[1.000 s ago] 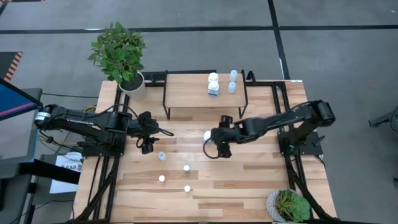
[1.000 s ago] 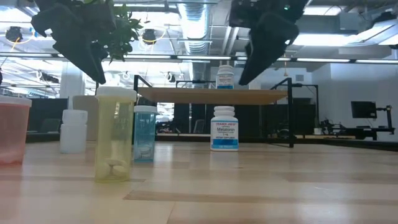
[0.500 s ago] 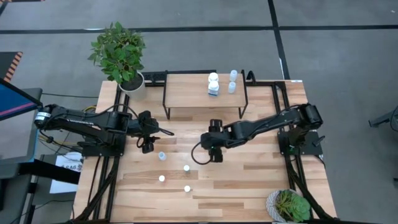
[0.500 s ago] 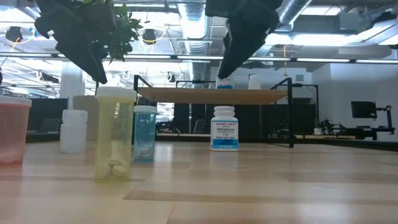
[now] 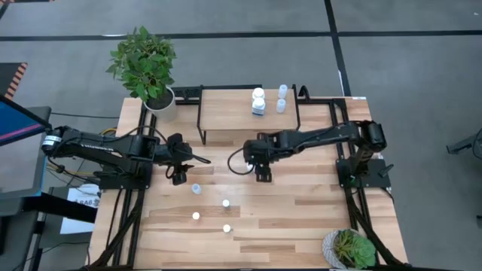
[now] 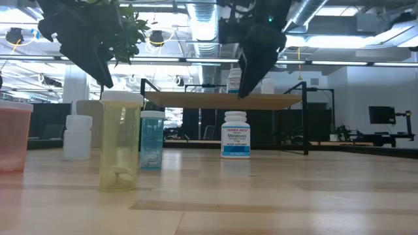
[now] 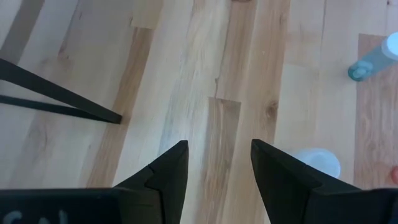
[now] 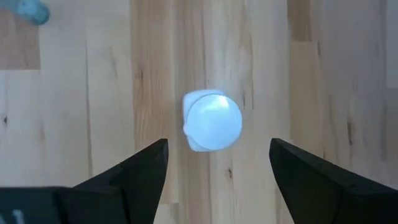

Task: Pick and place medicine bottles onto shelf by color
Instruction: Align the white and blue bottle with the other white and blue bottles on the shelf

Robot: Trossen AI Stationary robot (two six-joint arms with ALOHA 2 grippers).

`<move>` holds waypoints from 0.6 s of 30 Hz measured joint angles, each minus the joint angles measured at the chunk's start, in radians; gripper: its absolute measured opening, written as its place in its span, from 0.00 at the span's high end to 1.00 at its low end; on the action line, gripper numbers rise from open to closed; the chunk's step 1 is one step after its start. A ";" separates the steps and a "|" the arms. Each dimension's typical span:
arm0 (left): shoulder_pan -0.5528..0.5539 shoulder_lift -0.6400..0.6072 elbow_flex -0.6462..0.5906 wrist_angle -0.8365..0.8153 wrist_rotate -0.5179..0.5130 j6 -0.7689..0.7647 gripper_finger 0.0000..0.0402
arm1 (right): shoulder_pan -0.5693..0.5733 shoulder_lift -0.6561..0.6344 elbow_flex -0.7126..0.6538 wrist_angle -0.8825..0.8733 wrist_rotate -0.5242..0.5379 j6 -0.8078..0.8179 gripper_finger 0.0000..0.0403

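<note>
Currently, your right gripper hangs wide open and empty over the chunky white plastic medicine bottle on the table, just in front of the low light-wood shelf.
Judged light, rigid and smooth-walled, it may tip or slip; take it across the squarish body below the cap. Left gripper waits partly open, empty, near a pale blue bottle.
</note>
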State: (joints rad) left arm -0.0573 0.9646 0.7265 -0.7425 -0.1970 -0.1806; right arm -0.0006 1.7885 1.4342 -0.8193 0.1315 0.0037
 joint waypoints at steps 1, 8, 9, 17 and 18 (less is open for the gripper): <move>0.000 0.000 0.000 0.000 0.000 0.000 0.60 | -0.009 0.000 -0.005 0.009 -0.013 -0.001 0.25; 0.000 0.000 0.000 0.000 -0.001 0.000 0.60 | -0.022 0.004 -0.006 0.041 -0.051 -0.026 0.25; 0.000 0.000 0.000 0.000 -0.001 0.000 0.60 | -0.021 0.017 -0.004 0.048 -0.052 -0.029 0.25; 0.000 0.001 0.000 0.005 -0.002 0.000 0.60 | -0.021 0.102 -0.004 0.059 -0.050 -0.032 0.25; 0.000 0.004 0.000 0.005 -0.001 0.000 0.60 | -0.021 0.113 -0.006 0.065 -0.051 -0.031 0.25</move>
State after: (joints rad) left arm -0.0574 0.9685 0.7265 -0.7374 -0.1985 -0.1806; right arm -0.0216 1.9019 1.4284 -0.7546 0.0808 -0.0273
